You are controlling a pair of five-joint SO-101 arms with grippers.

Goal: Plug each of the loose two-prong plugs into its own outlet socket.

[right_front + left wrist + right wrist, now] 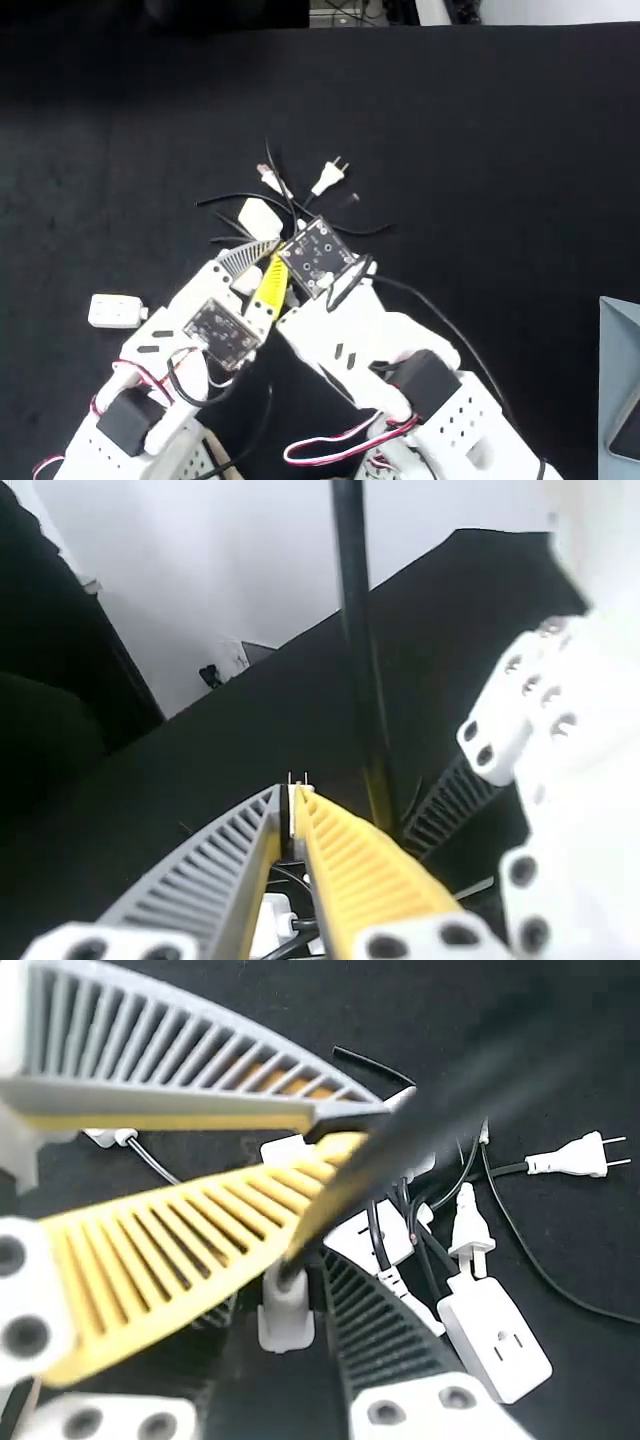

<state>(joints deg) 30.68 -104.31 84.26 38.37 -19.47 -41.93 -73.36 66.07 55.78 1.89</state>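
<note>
1. My left end effector is shut on nothing. The two prongs seen just past the tips of the grey and yellow fingers are those of a loose plug on the table beyond.
2. From above, that end effector sits near the middle of the tabletop. It points far and slightly right into a tangle of cords, close beside the right arm.
3. A white socket block lies flat among those cords with its slots facing up.
4. A second white outlet lies alone to the left, well apart from the tangle and beside the left arm.
5. The right end effector sits over a white plug body with a black cord running off it. It has hold of the cord.
6. One loose plug lies on the far side of the tangle, prongs pointing far right, with nothing touching it.
7. Past the left tips I see the far tabletop edge and the wall, so I judge the left fingers point roughly level.
8. The socket slots face up, and the coming move is to open the empty left end effector.
9. The left arm is the nearer one to the lone outlet.
</note>
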